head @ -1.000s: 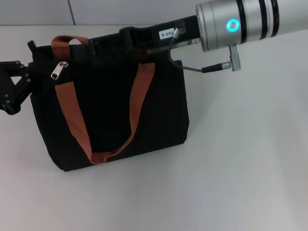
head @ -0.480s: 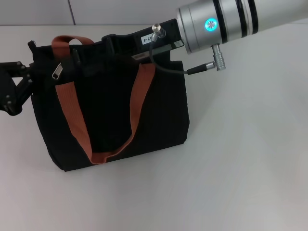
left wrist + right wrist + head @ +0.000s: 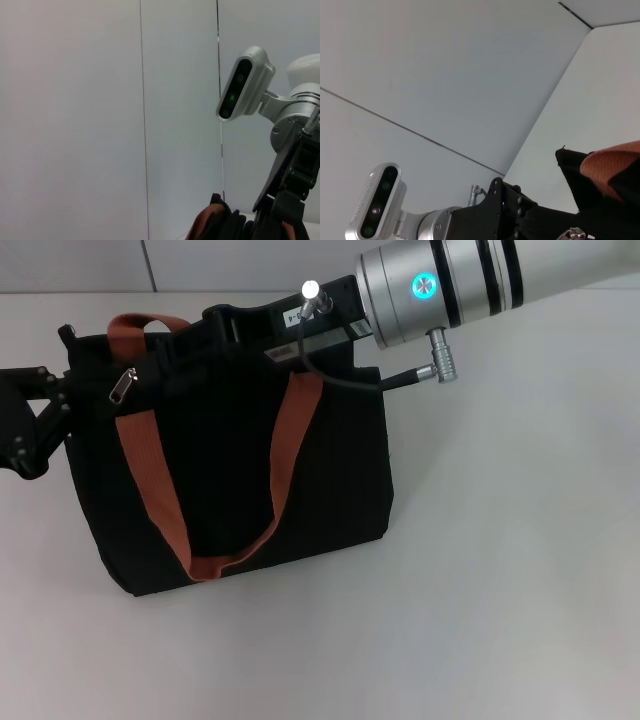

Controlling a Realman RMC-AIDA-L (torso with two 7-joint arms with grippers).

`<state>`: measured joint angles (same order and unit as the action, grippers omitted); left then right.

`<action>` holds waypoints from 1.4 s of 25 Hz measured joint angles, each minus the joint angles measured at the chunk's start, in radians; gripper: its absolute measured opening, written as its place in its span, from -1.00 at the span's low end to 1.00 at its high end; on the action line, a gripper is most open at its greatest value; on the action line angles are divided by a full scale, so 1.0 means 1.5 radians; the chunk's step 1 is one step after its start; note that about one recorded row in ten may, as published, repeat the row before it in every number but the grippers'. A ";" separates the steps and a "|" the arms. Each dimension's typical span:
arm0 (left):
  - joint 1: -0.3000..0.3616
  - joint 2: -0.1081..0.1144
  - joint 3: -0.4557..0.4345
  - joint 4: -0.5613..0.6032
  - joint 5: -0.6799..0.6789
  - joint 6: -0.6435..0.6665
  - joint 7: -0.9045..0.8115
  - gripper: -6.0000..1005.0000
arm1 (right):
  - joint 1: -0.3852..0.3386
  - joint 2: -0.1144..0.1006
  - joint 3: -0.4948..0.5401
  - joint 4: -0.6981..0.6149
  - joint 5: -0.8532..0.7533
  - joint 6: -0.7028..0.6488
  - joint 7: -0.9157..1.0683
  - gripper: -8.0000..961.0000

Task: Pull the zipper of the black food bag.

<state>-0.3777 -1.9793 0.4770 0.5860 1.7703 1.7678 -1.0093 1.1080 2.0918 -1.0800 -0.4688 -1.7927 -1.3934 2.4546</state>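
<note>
Right hand point(image 3: 190, 340) advanced toward zipper point(image 3: 122, 386); left hand point(image 3: 45, 405) unmoved; left gripper closed on bag, right still open.

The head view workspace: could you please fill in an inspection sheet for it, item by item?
Surface: plain white tabletop, bare around the bag.
Job's things: boxy black fabric food bag with rust-brown webbing straps stands upright; small silver metal zipper sits near its top edge on the robot's left side, tab dangling.
Clutter: nothing seen.
Grippers: left gripper is against the bag's left end; right gripper reaches over the bag's top, short of the zipper.
Cables: a thin black cable with a metal plug runs from the right wrist.
Surroundings: pale wall panels behind the table.
</note>
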 joint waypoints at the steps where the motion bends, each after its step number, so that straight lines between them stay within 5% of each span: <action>1: 0.000 0.000 0.000 0.000 0.000 0.000 0.000 -0.86 | 0.000 0.000 0.000 0.000 0.000 0.000 0.000 -0.04; 14: -0.003 -0.011 0.000 0.004 -0.002 0.010 0.006 -0.85 | 0.009 0.000 -0.028 0.030 0.040 0.016 0.001 -0.20; 35: -0.007 -0.020 0.000 0.000 -0.018 0.049 0.025 -0.84 | 0.008 0.000 -0.090 0.030 0.072 0.058 0.018 -0.20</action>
<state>-0.3884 -2.0094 0.4776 0.5859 1.7440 1.8410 -0.9725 1.1203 2.0922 -1.2157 -0.4235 -1.6851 -1.3066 2.4820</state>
